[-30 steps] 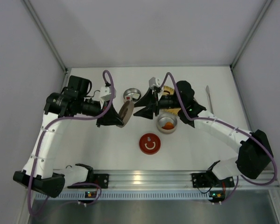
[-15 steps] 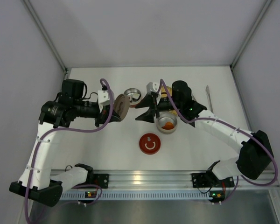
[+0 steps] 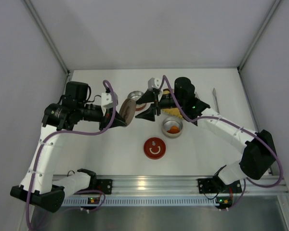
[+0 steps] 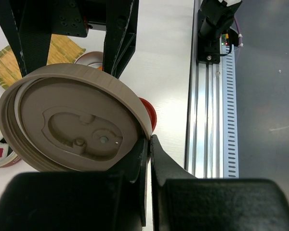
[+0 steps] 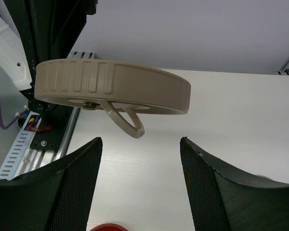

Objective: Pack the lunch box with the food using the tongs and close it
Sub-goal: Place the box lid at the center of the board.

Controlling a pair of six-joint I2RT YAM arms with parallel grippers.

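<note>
The round lid [image 5: 111, 86] is taupe with a ribbed rim. A red disc [image 3: 154, 147] bears a white smiley mark; the woven tray [image 4: 62, 50] is yellow, the food [image 3: 173, 129] orange-red.

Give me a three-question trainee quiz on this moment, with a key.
1. True or false: the tongs lie on the table, in neither claw.
2. Which claw grips the beige lid? A) left B) right C) neither
3. Fill in: the tin nearest the red lid holds ___ chunks.
Key: 1 true; 2 A, the left claw, pinching its rim; 3 orange.
</note>
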